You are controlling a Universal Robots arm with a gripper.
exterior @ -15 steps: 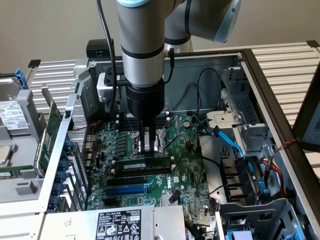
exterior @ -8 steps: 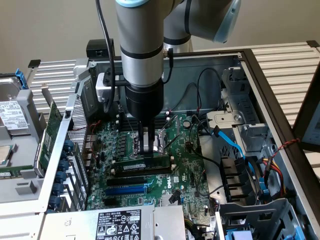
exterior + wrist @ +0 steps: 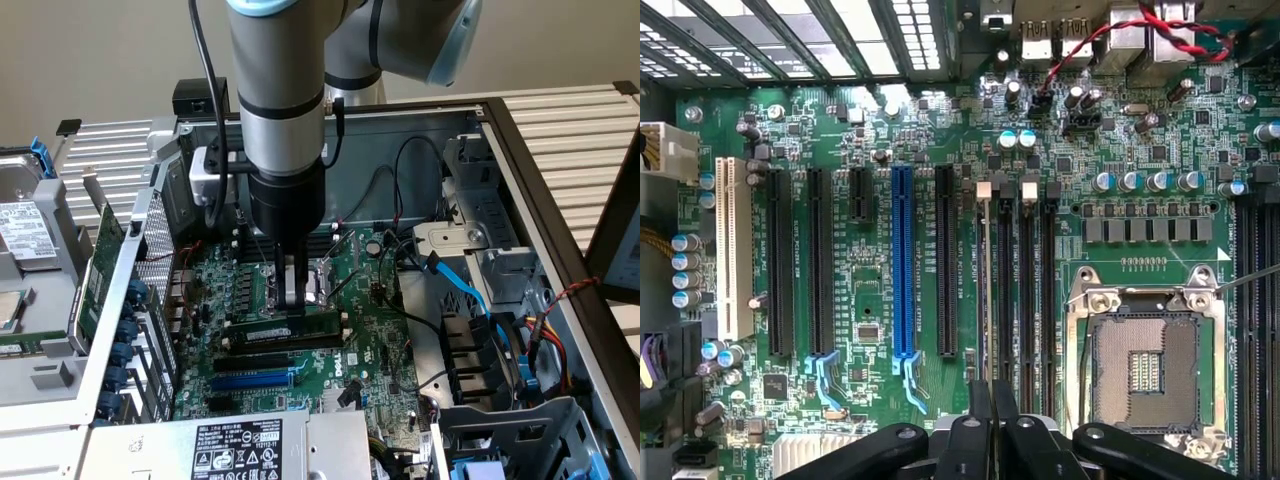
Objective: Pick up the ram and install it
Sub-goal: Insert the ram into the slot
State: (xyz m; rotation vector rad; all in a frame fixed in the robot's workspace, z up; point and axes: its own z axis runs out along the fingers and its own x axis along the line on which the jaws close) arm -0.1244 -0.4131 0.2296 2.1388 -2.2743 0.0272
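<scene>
Arm's gripper fingers pressed together, pinching top edge of the thin green circuit-board ram w/ dark chips. Ram sits directly under claw, long axis left-right, parallel w/ long black plastic slots just nearer. Whether seated: can't tell.

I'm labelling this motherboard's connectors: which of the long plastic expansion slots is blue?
The long blue plastic slot, between a short black slot and a long black slot; every other expansion slot is black or white.
</scene>
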